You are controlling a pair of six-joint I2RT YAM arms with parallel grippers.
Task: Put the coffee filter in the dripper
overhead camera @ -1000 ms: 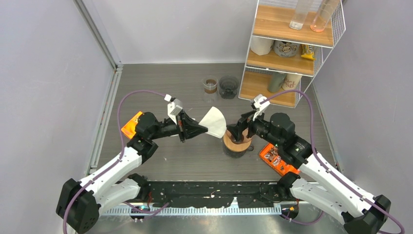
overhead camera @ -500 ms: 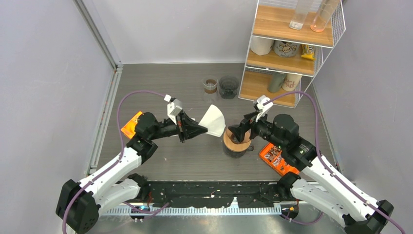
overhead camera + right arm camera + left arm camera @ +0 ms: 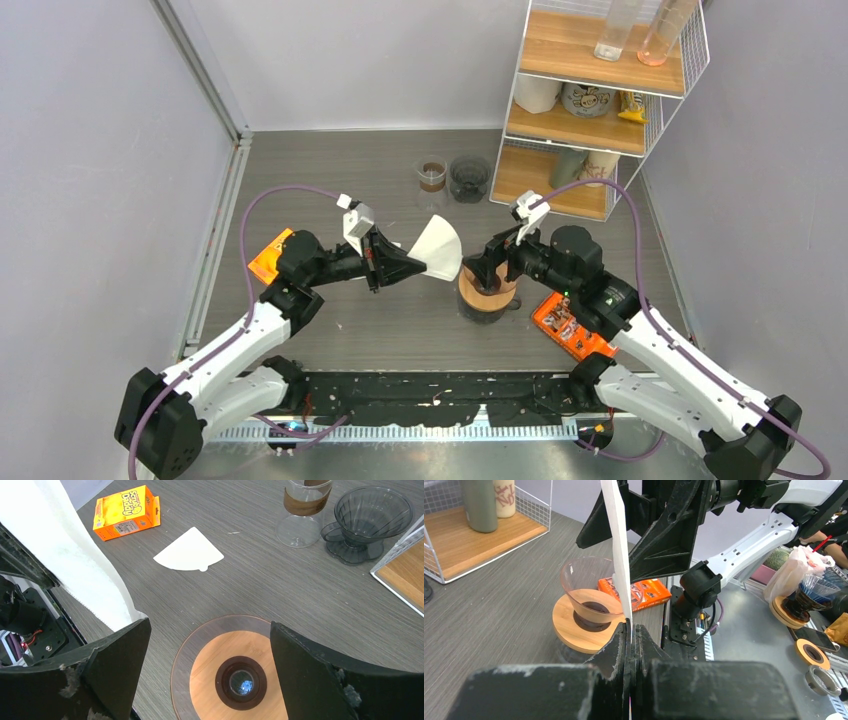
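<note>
My left gripper [image 3: 418, 264] is shut on a white paper coffee filter [image 3: 440, 250] and holds it in the air just left of the dripper. In the left wrist view the filter [image 3: 618, 545] stands edge-on between my closed fingertips [image 3: 630, 630]. The dripper [image 3: 485, 292] is a clear cone on a round wooden base; it shows from above in the right wrist view [image 3: 240, 672] and in the left wrist view [image 3: 586, 605]. My right gripper [image 3: 480, 272] is open and empty above the dripper, its fingers [image 3: 115, 665] straddling the rim. The held filter [image 3: 65, 555] shows at the left there.
A second flat filter [image 3: 189, 552] lies on the table near an orange box [image 3: 270, 255]. A dark dripper [image 3: 469, 178] and a glass cup [image 3: 432, 175] stand at the back. A wire shelf [image 3: 590, 100] stands back right. Another orange box [image 3: 565, 325] lies right of the dripper.
My right gripper lifted slightly, then came back down and left over the dripper. The left gripper holds the filter in the same place.
</note>
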